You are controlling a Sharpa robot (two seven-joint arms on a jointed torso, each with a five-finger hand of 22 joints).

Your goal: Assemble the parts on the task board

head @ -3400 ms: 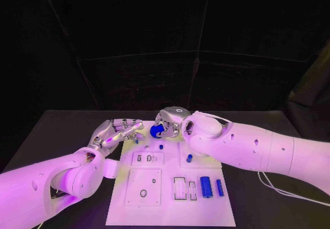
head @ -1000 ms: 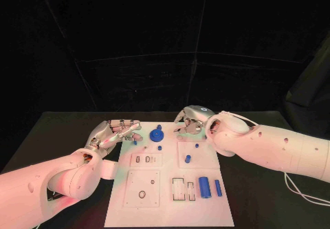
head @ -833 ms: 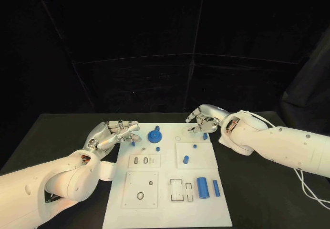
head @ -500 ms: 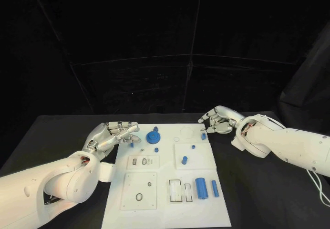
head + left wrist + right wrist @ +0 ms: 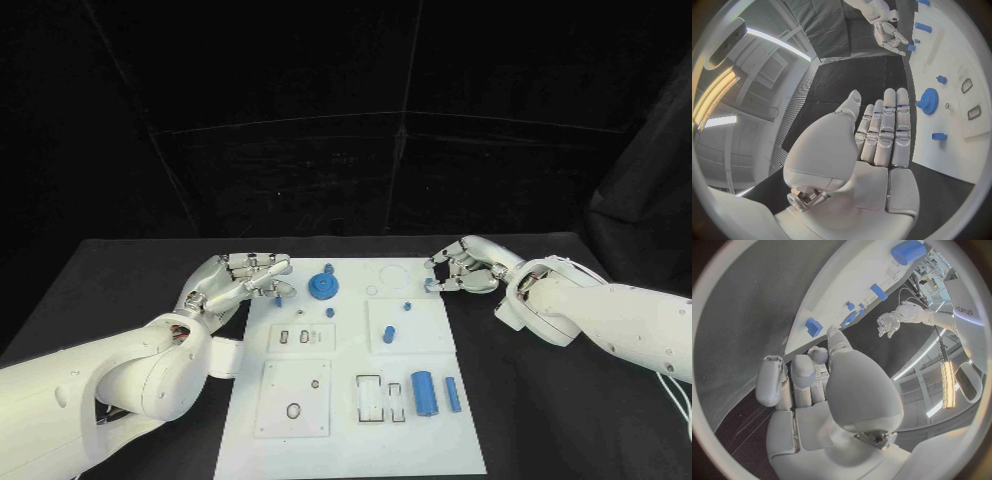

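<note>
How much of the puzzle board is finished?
The blue gear looks already mounted at the task board's far end. Nothing is in hand: the left hand and right hand hold nothing. Left: the big cylinder lying loose, and empty slots.

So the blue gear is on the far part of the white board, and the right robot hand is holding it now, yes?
Not quite. The blue gear does sit on the far part of the white board, but no robot hand holds it. The head view shows the right robot hand at the board's far right edge, apart from the gear and holding nothing.
</note>
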